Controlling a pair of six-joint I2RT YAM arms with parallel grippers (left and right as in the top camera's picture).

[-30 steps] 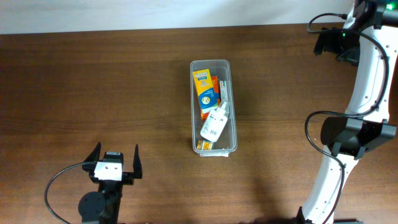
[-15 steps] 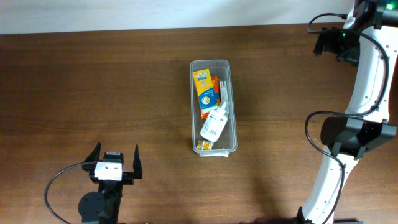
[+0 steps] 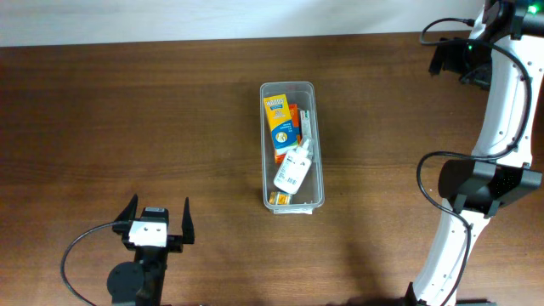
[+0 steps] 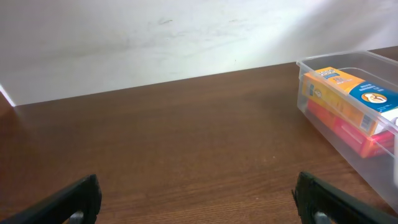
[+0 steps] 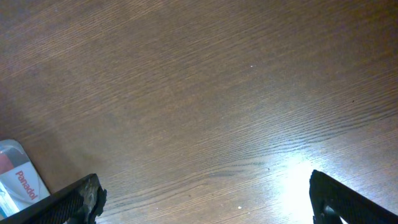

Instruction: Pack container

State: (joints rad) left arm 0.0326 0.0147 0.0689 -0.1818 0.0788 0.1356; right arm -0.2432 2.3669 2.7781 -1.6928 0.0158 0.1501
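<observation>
Since the overhead view matches the view of one second ago, no item and neither arm has changed position. The container (image 3: 263, 144) stands at the centre of the table (image 3: 127, 110), long axis running away from the robot. It holds a yellow-orange box (image 3: 280, 118), a white bottle (image 3: 293, 170) lying over it, and a red pack beneath.

The left gripper (image 3: 160, 204) sits low at the near left edge, pointing toward the far wall, jaws spread wide and empty, well apart from the container. The right arm reaches up from its near right base to the far right corner. The right gripper (image 5: 208, 202) faces down over bare wood, jaws wide, gripping nothing. A white-and-red Panadol pack (image 5: 22, 180) shows at the lower left of the right wrist view.
</observation>
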